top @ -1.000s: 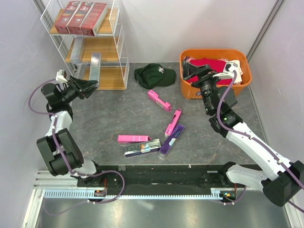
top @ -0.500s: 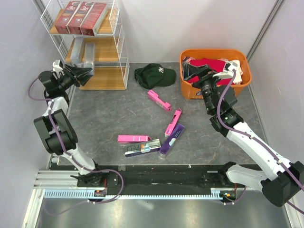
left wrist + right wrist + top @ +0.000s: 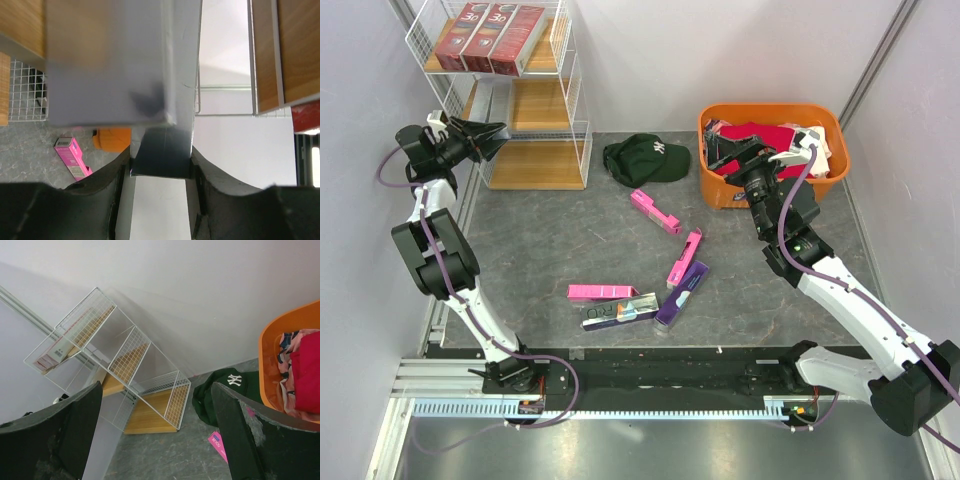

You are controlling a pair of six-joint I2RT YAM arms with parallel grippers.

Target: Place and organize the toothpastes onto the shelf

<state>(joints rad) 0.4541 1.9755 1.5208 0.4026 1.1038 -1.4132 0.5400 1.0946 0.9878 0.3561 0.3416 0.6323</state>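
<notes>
counting three dark red toothpastes (image 3: 488,38) on the shelf (image 3: 535,165) top board at the desk's far left corner, we grip a silver-grey box (image 3: 115,60) in our left claw (image 3: 480,140) by the middle board; right claw (image 3: 758,155) spread wide, five boxes (image 3: 603,292) lie mid-desk

Left arm (image 3: 432,245) stretched toward far-left corner; left gripper (image 3: 492,137) clamped on silver-grey box (image 3: 165,150). Right arm (image 3: 850,300) raised (elbow bent) toward far-right corner; right gripper (image 3: 752,152) spread wide.

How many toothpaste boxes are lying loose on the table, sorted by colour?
Hot pink boxes: 3
Purple box: 1
Holographic box: 1
Total: 5
</notes>
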